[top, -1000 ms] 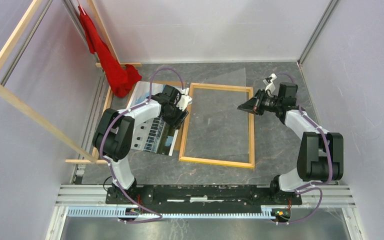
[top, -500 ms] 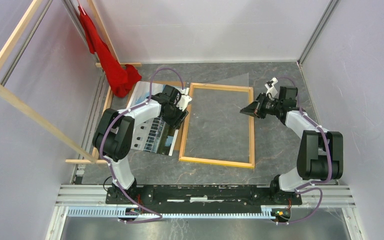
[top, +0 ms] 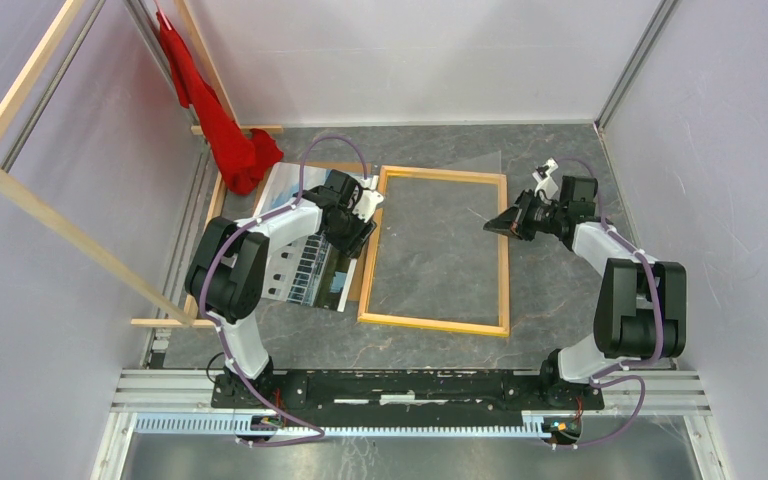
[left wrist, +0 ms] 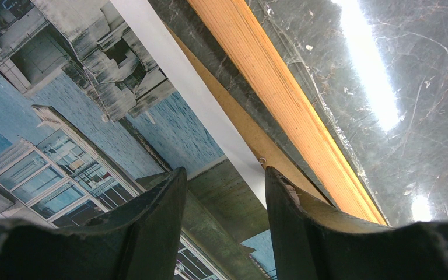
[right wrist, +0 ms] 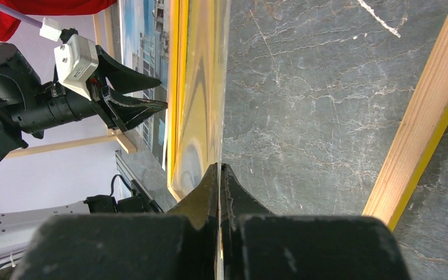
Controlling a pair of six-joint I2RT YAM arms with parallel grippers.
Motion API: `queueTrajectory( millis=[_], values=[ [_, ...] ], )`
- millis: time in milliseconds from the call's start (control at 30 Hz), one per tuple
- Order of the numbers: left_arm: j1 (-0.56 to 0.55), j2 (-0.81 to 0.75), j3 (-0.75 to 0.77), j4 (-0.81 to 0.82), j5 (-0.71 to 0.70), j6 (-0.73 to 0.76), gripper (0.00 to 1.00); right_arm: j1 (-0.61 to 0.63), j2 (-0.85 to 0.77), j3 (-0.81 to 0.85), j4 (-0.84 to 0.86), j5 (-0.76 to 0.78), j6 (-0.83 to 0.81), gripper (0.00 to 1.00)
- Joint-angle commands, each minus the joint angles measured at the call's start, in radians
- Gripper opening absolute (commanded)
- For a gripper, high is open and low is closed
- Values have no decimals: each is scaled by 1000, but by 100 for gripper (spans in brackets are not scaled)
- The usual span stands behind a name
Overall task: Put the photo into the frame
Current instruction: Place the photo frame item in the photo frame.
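Observation:
The frame (top: 430,322) lies flat mid-table with its light wood side up; one rail (right wrist: 420,116) crosses the right wrist view. The photo (top: 295,270), a building against blue sky, lies face up on a brown backing board (top: 360,275) left of the frame. My left gripper (top: 360,215) hovers open just over the photo's (left wrist: 64,105) right edge, nothing between its fingers (left wrist: 303,221), next to the frame's left rail (left wrist: 280,93). My right gripper (top: 495,225) is shut on the near edge of a clear sheet (top: 460,185), which stands tilted above the frame (right wrist: 204,87).
A red cloth (top: 225,130) hangs at the back left corner. Long wooden slats (top: 60,230) lean along the left wall. Enclosure walls close in the table on three sides.
My right gripper has moved slightly right, down and to the front with the clear sheet, whose far edge shifted right. The left arm has stayed still.

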Motion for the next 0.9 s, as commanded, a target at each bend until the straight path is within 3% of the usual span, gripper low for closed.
queueTrajectory(
  millis=[0,600,867],
  values=[
    [-3,-31,13,5,9,-40,59,-5,9,25,14,-9,-26,0],
    [-3,-11,28,0,12,-33,56,20,-73,-27,181,-73,95,0],
    [-3,-5,42,-6,20,-37,53,30,-50,-28,173,-66,74,0]
  ],
)
